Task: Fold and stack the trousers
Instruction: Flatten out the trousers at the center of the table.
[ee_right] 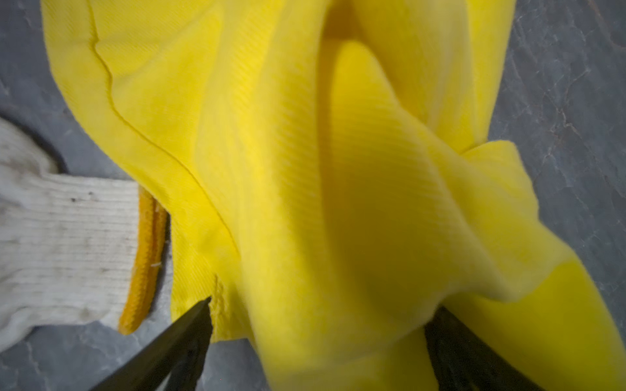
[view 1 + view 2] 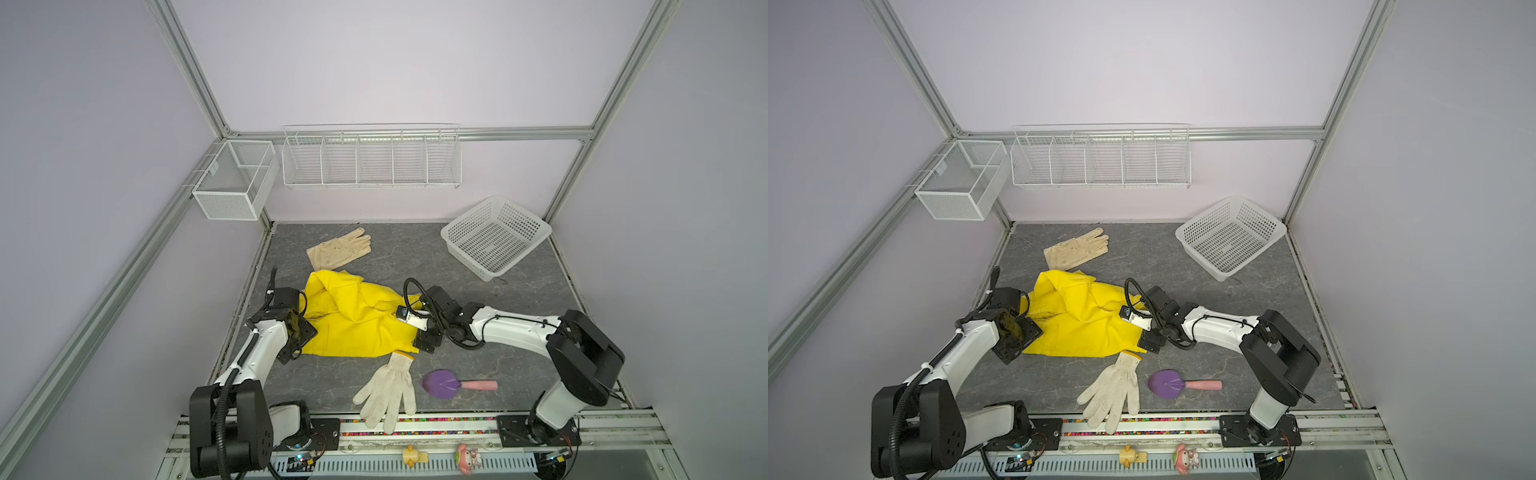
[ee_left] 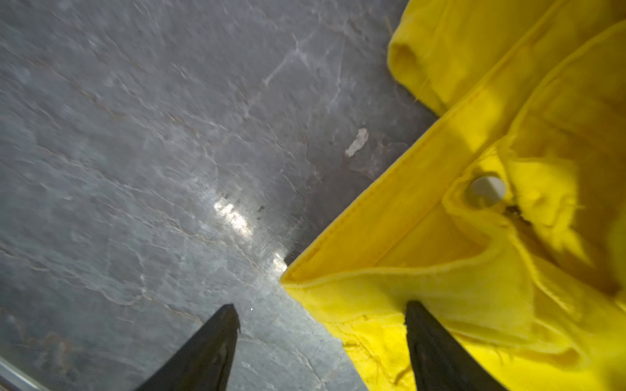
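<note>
Wire rack (image 2: 371, 166), white basket (image 2: 473, 218) and mesh box (image 2: 224, 205), all well beyond both jaws, look bare. Your trousers (image 2: 353, 324) lie crumpled between the grippers, long axis jaw to jaw: buttoned waistband at the left gripper (image 3: 320, 306), leg end at the right gripper (image 1: 321, 304). Both jaws stand apart; left straddles the waistband corner, right has cloth bulging between its fingers (image 1: 183, 338). Folds hide how the legs lie. Knit glove (image 1: 67, 243) cuff sits just beside the right jaws.

Bright even light, top views bowed at edges, trousers (image 1: 305, 169) blurred, tabletop (image 3: 233, 216) glare
</note>
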